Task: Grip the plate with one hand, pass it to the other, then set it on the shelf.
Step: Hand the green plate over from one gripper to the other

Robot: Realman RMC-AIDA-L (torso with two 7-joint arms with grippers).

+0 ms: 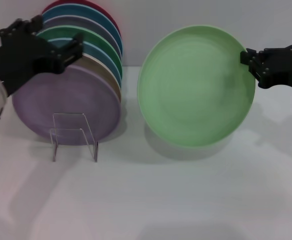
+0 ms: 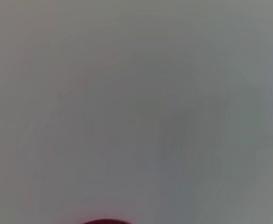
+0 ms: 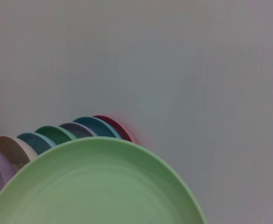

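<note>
Head view: right gripper (image 1: 250,62) clamps the mint plate (image 1: 196,87) upright at centre-right; left gripper (image 1: 61,50), fingers apart, hovers upper left over racked plates (image 1: 81,65); handover seems next, toward the shelf (image 1: 74,136). Right wrist view: plate fills the bottom edge.

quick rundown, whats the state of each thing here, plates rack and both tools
mint-green plate: upright on edge, off the rack, right tool at its rim
right tool: shut on the plate's right edge
left tool: raised over the racked plates, holding nothing
lilac plate: upright, front of the row on the rack
other plates: upright in a row behind the lilac one
wire rack: standing on the table, loaded
</note>
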